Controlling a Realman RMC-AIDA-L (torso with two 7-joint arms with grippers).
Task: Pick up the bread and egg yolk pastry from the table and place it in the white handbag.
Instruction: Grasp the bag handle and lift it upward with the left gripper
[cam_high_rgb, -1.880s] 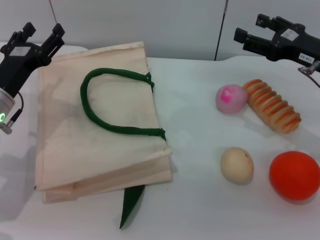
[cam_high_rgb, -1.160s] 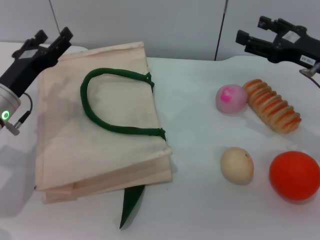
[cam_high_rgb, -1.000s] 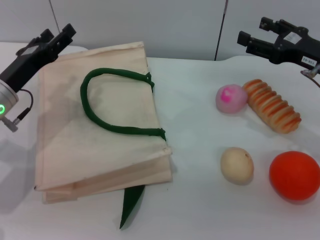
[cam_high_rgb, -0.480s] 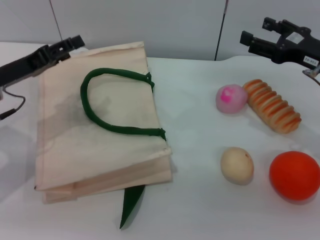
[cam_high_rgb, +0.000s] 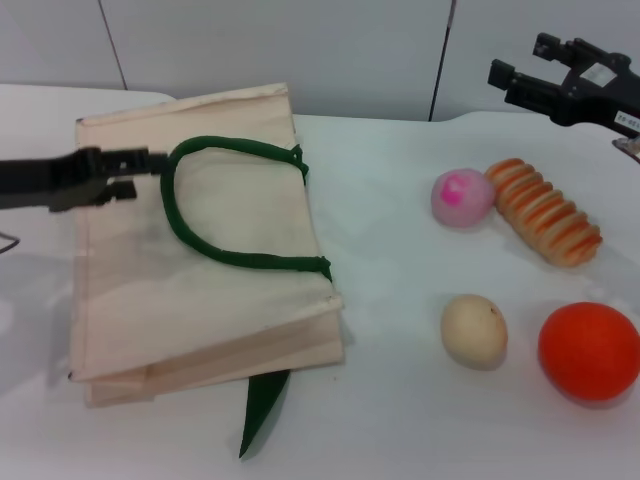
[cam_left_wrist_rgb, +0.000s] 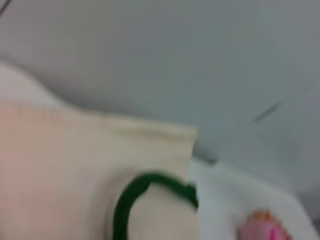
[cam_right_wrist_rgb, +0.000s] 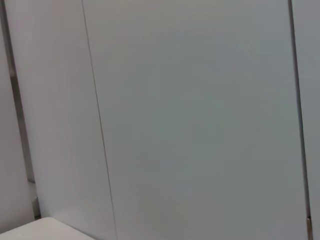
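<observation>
The white handbag (cam_high_rgb: 200, 270) lies flat on the table's left half, its dark green handle (cam_high_rgb: 175, 215) looped on top. The bread (cam_high_rgb: 545, 212) lies at the right, and the egg yolk pastry (cam_high_rgb: 474, 330) sits nearer the front. My left gripper (cam_high_rgb: 148, 172) reaches in level from the left over the bag's far left part. It is open and empty, fingertips well above the handle loop. My right gripper (cam_high_rgb: 518, 62) is open and empty, high at the far right behind the bread. The left wrist view shows the bag (cam_left_wrist_rgb: 60, 170) and its handle (cam_left_wrist_rgb: 130, 200).
A pink ball (cam_high_rgb: 462, 197) touches the bread's left end and also shows in the left wrist view (cam_left_wrist_rgb: 265, 230). A large orange ball (cam_high_rgb: 590, 350) sits right of the pastry. A green strap end (cam_high_rgb: 262, 410) sticks out under the bag's front edge. The right wrist view shows only wall.
My left arm has swung down from upright at the bag's far left corner to lie level over the bag, fingertips now above the handle. My right gripper has drifted slightly right.
</observation>
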